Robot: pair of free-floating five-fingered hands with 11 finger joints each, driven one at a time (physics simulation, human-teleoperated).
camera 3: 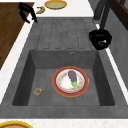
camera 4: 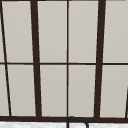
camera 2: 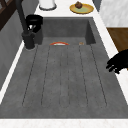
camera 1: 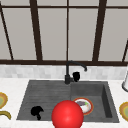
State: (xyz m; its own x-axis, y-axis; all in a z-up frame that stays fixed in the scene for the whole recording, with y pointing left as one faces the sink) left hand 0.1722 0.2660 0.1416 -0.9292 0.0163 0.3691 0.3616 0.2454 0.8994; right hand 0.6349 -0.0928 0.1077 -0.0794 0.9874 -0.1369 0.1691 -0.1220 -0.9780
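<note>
The right robot hand (camera 1: 76, 76) curls round the black tap's side lever (camera 3: 101, 43); the left robot hand (camera 1: 37, 111) hangs loosely curled, holding nothing, at seven o'clock. A sudden gush could splash the red-rimmed plate (camera 3: 56, 86) (aubergine aboard) below.

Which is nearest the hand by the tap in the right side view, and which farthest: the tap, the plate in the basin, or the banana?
From the right hand:
1. Tap, right beside it.
2. Plate, down in the basin.
3. Banana, on the far counter.
</note>
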